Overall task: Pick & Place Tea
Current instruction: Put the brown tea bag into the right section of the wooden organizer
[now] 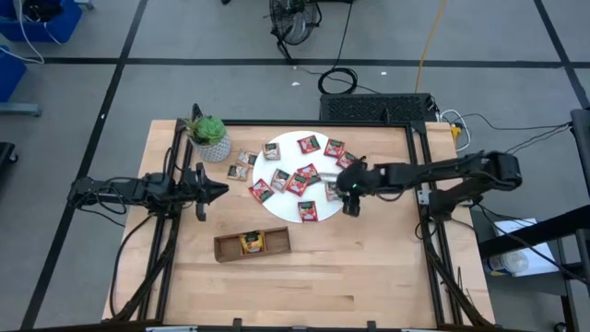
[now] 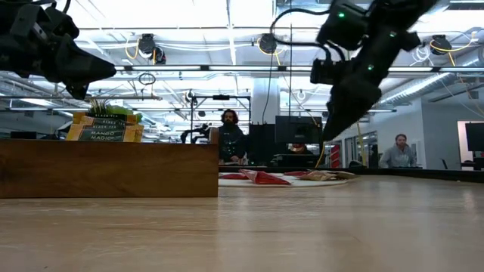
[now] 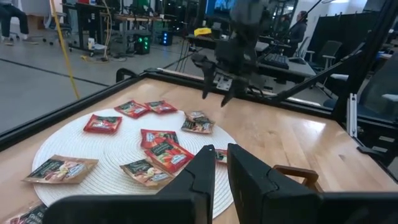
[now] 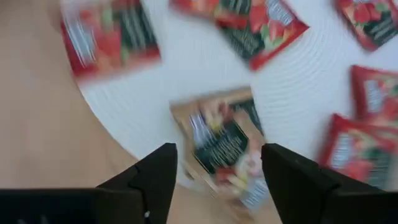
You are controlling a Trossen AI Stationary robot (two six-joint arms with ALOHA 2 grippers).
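Blurred brown tea sachet (image 4: 227,149) lies under the right end effector (image 4: 217,180), spread wide and empty.

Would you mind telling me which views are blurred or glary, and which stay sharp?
Right wrist view: motion-blurred, sachets smeared between the open right pincer. Low view: ceiling lights glare, arms dark silhouettes, near tabletop soft. High view: evenly lit, sharp. Left wrist view: sharp on the disc.
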